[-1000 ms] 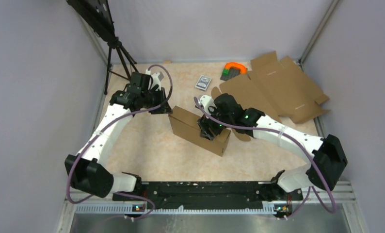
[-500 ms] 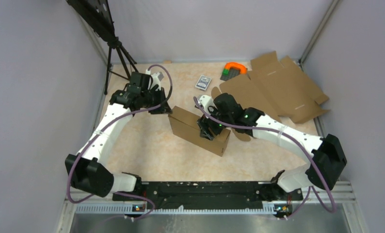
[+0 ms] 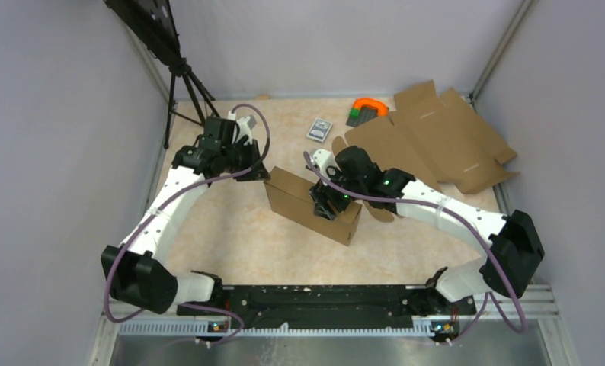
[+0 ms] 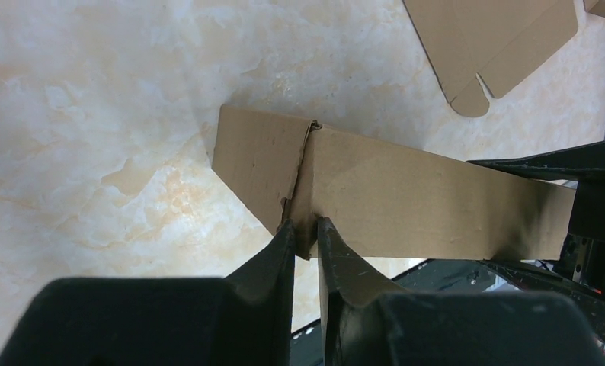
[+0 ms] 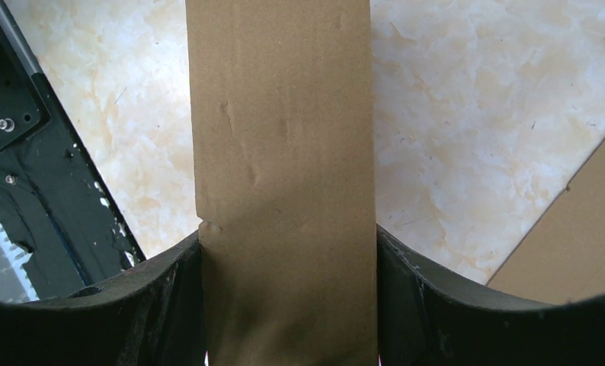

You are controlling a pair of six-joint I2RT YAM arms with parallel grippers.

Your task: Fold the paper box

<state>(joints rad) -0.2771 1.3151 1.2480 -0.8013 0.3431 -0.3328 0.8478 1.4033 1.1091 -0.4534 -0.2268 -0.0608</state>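
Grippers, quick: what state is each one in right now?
Left gripper: closed, pinching a corner edge of the paper box.
Right gripper: closed across the box's width, a finger against each side.

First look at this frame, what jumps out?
The half-formed paper box in the middle of the table, held by both arms: the right gripper clamps across its width, and the left gripper pinches a cardboard edge at its left corner. Next is the flat cardboard blank, spread out at the table's far right.
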